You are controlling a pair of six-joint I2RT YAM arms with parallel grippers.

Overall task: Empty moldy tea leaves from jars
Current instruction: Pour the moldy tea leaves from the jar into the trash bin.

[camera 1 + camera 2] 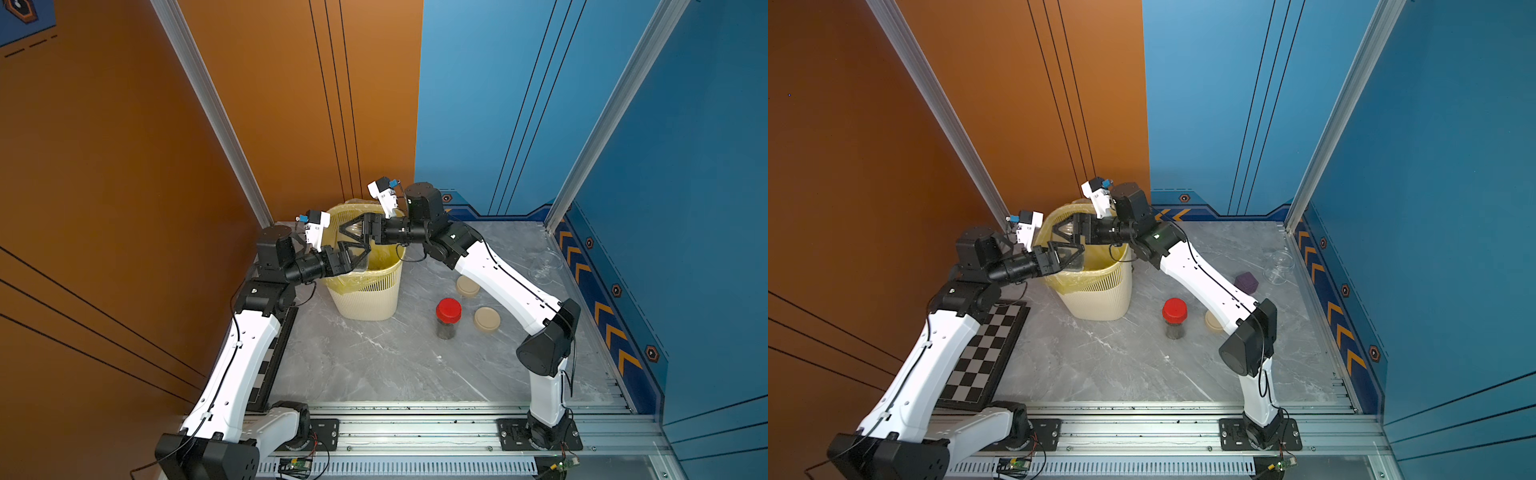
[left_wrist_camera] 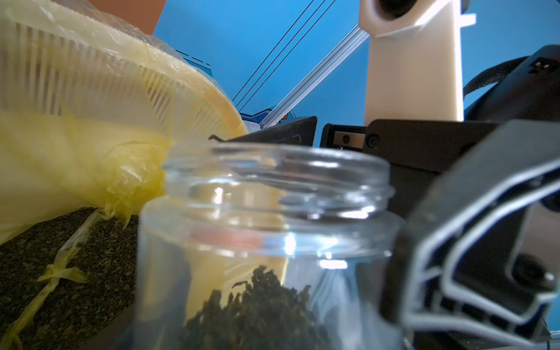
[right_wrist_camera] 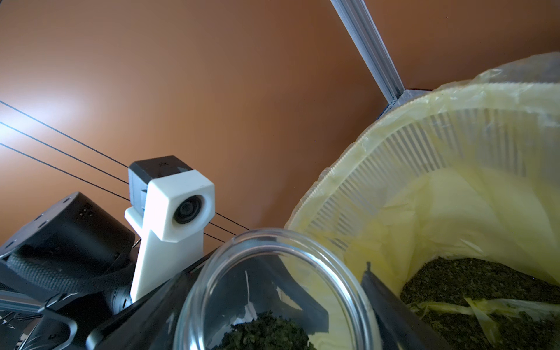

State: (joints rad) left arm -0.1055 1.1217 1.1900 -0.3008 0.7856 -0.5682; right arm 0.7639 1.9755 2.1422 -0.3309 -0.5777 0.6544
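Right pincer clenched on open jar point(image 2: 272, 212), left pincer opening off it; jar point(image 3: 272, 272) held over bin point(image 1: 368, 301) near worktop point(image 1: 374, 365) far left corner; tea leaves point(image 2: 257, 303) seen inside.

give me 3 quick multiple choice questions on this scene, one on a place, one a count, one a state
1. Where is the red-lid jar?
A) upright on the table, apart from the bin
B) inside the bin
C) on the chessboard

2. How many beige lids lie loose on the table?
A) one
B) two
C) four

3. What state is the jar held by the right end effector in?
A) lidded
B) open, with leaves inside
C) open and empty

Answers:
1 A: both top views show it standing on the table.
2 B: a top view shows both.
3 B: the left wrist view shows a bare threaded mouth and dark leaves within.
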